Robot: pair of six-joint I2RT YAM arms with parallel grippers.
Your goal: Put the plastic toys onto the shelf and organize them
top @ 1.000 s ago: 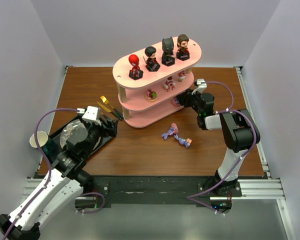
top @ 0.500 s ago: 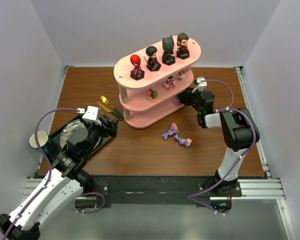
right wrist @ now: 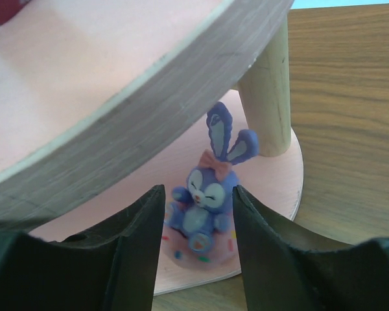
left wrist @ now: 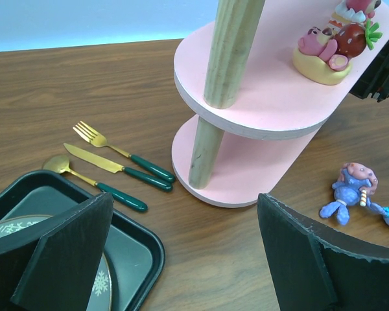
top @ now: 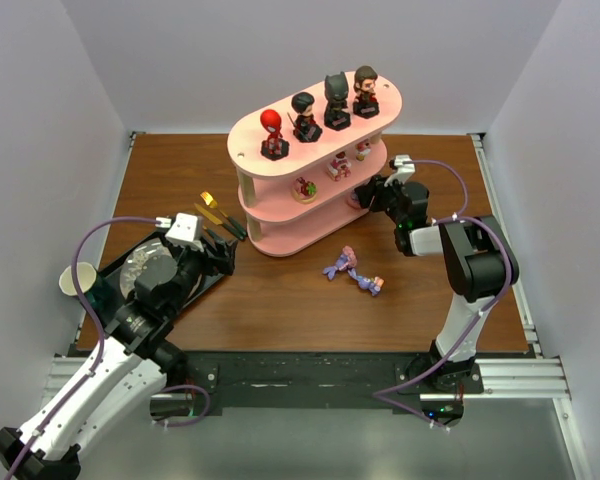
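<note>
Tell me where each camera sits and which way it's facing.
Top external: high behind the robot, looking down at the table; left arm and right arm show.
Left wrist: low, facing the pink shelf and cutlery; open left gripper frames it.
Right wrist: outside the shelf, higher than its middle board, facing the purple bunny; right gripper hugs its sides.
Shared: top and left wrist both show cutlery and pony toys.

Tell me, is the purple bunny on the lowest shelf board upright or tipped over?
Upright: the purple bunny sits on its base on the lowest board, ears pointing up.
</note>
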